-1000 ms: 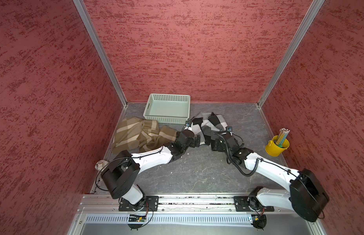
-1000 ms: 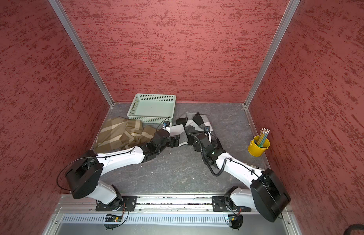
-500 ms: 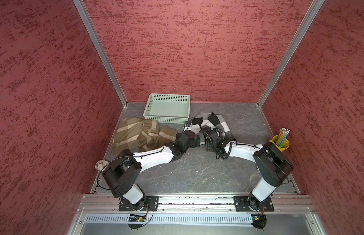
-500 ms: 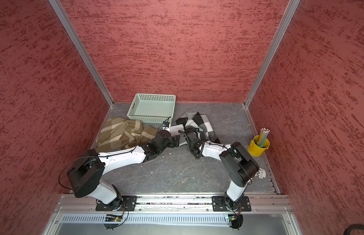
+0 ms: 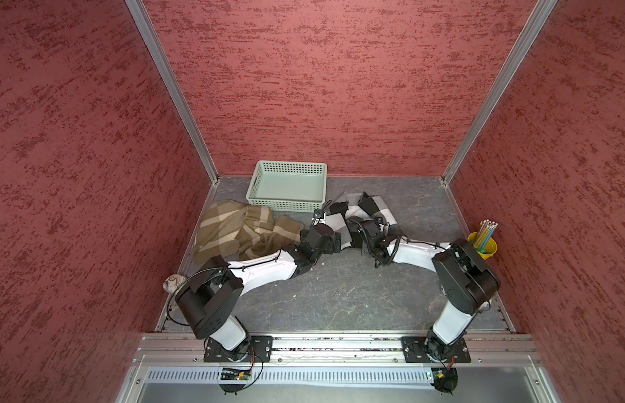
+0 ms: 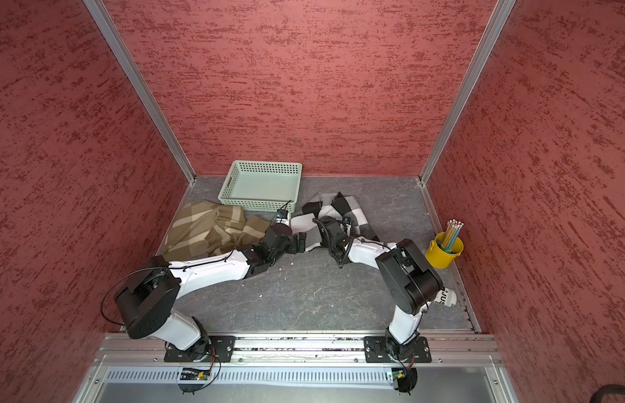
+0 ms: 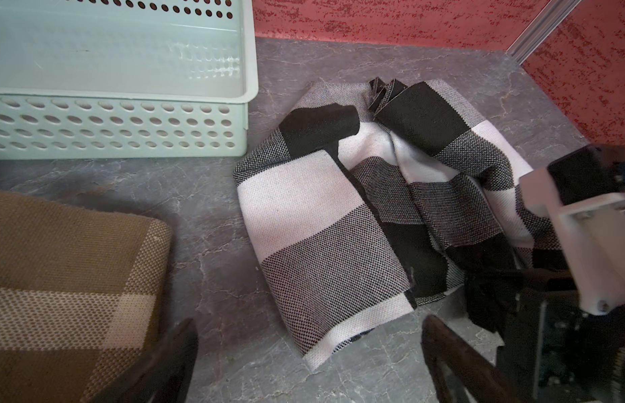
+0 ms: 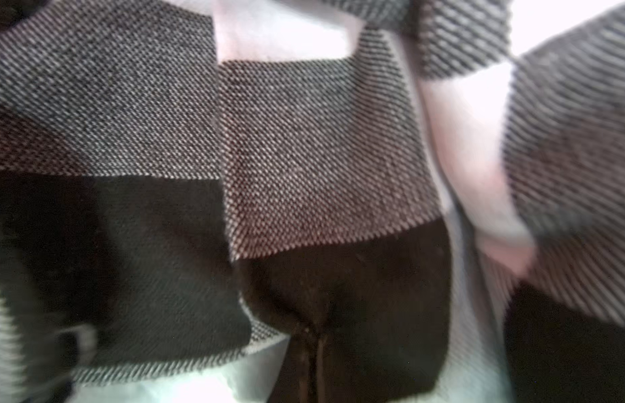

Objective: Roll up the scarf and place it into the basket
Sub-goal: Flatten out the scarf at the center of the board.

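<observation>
**A:** Right gripper (image 8: 313,349) has closed since a second ago, hasn't it?

**B:** Yes, and its arm has folded in closer. The jaws are pinched together on a dark fold of the scarf (image 8: 325,157). That wrist view is blurred and filled with cloth, so how much is caught is hard to tell.

**A:** And the left gripper (image 7: 304,331)?

**B:** Spread wide, holding nothing. Only its two dark finger ends show, with the scarf's near corner between them.

**A:** Where is the scarf?

**B:** Crumpled on the table (image 5: 339,296), just beside the basket (image 5: 286,206). In both top views the wrists hide its near edge. A brown scarf (image 5: 241,230) lies near the basket's other end.
</observation>
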